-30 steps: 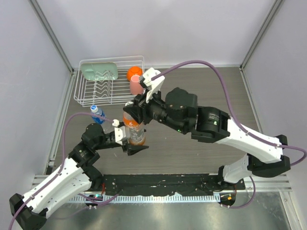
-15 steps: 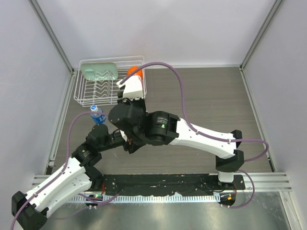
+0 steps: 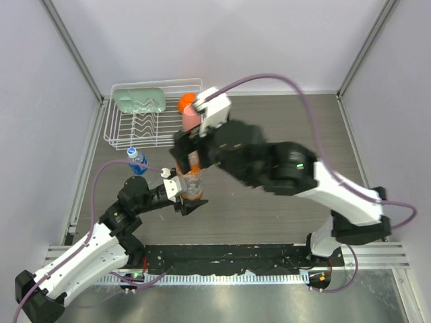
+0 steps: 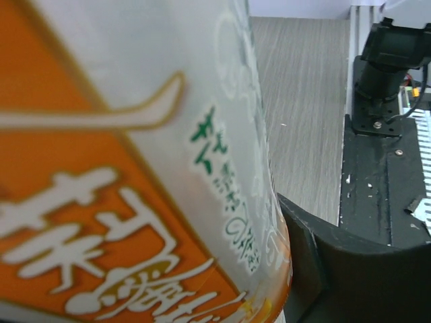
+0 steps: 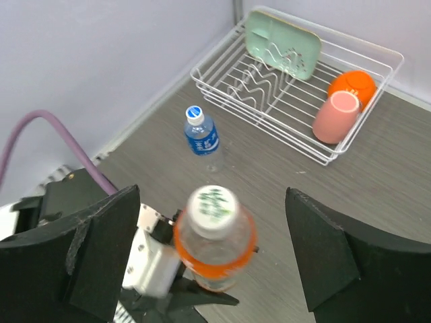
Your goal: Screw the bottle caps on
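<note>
Orange-drink bottle (image 5: 214, 250) was held upright well above the table (image 3: 323, 121), on the dish rack's (image 3: 121, 134) near side, with the left gripper (image 3: 184, 196) clenched round its label. The right gripper (image 5: 210, 198) hung spread wide above the white cap (image 5: 213, 207). The thin plastic probably dented easily, so the small cap's rim looked best to pinch.

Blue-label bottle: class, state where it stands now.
Top view: the blue-label bottle stands at the left, beside the rack's near edge, left of the orange bottle.

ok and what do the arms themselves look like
Both the left arm and right arm have white shell links with black joint housings. A purple cable loops along each. The right wrist view shows matte black, wedge-shaped fingers.
</note>
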`<state>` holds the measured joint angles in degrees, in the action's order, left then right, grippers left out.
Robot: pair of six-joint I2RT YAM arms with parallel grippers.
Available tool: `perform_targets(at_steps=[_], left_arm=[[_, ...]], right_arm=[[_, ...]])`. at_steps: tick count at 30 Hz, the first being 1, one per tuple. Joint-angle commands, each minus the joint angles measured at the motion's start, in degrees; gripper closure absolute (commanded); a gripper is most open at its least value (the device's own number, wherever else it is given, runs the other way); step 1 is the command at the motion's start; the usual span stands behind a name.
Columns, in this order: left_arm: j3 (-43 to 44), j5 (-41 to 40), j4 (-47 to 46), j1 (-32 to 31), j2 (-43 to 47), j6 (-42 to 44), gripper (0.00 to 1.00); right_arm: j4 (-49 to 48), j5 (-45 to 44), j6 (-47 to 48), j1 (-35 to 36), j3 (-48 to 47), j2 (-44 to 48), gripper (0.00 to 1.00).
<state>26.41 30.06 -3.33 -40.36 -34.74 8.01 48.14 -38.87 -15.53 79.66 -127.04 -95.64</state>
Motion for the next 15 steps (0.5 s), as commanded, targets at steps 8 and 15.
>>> perform_targets(at_steps=[8,15], left_arm=[[5.05,25.44,-5.11,0.02,-0.41,-2.12,1.00],[7.86,39.97,-3.26,0.10,-1.29,-4.14,1.00]], right_arm=[[-8.84,46.62,10.86,-12.86,16.90,21.08,0.06],[-19.04,66.27,16.48,-13.39,26.58,27.43,0.07]])
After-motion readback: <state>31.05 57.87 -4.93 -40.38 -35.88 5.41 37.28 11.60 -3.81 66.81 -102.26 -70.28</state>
